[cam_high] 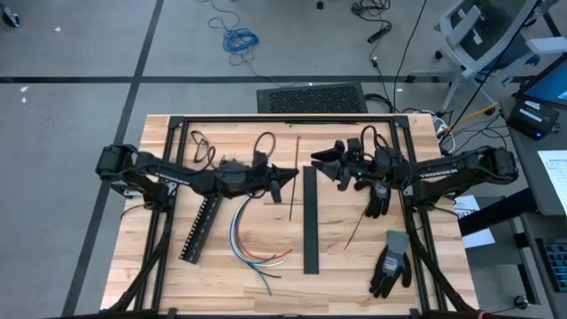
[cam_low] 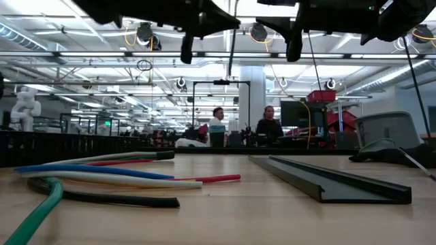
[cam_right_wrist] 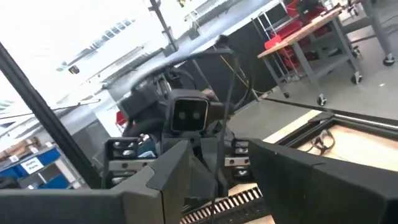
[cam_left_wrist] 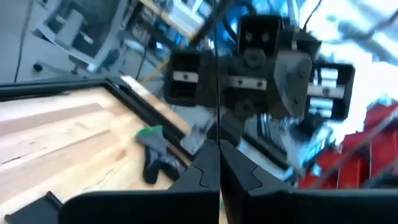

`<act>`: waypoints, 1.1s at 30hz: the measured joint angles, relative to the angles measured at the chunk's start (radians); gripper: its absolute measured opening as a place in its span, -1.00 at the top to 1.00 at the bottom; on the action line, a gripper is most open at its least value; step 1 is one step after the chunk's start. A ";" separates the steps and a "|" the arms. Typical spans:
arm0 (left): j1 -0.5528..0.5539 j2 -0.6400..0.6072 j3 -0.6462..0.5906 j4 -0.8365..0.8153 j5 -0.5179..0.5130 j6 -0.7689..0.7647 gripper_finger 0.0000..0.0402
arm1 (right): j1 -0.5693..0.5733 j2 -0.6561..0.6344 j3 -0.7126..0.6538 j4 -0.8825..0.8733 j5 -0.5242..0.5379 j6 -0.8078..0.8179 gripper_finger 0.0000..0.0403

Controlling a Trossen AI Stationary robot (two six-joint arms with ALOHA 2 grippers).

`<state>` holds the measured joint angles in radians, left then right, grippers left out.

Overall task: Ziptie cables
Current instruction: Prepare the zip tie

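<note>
The bundle of thin coloured wires (cam_high: 252,244) lay loose and untied on the wooden table (cam_high: 354,275), below the left gripper (cam_high: 282,180). That gripper was clamped on a thin black zip-tie strip (cam_high: 294,177), held aloft. The right gripper (cam_high: 332,159) stood apart, empty. Looping remained undone. Containers showed only in the background.

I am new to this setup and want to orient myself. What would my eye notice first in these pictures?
First, the two dark arms meeting above the middle of the table: the left gripper is shut on a thin black zip tie that hangs from it, while the right gripper faces it, open. Below them, the cables fan out on the wood, beside a long black channel.
</note>
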<state>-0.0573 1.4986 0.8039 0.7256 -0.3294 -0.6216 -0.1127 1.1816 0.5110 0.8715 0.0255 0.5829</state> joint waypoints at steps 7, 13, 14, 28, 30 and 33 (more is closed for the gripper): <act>-0.018 0.000 -0.055 -0.019 0.044 -0.003 1.00 | -0.006 0.015 0.066 -0.140 -0.006 -0.035 0.23; -0.022 0.000 -0.056 -0.027 0.049 0.033 1.00 | -0.007 0.044 0.148 -0.190 -0.009 -0.104 0.32; -0.022 0.000 -0.056 -0.024 0.049 0.036 1.00 | -0.008 0.047 0.153 -0.197 -0.009 -0.105 0.33; -0.023 0.000 -0.056 0.075 0.080 0.061 1.00 | -0.013 0.154 0.155 -0.021 0.004 -0.030 0.34; -0.023 0.000 -0.056 0.074 0.083 0.062 1.00 | -0.015 0.155 0.156 -0.011 0.003 -0.009 0.34; -0.023 0.000 -0.056 0.074 0.084 0.082 1.00 | -0.015 0.157 0.156 -0.016 0.001 0.007 0.34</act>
<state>-0.0799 1.4990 0.7479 0.7994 -0.2459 -0.5398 -0.1272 1.3384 0.6666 0.8556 0.0265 0.5900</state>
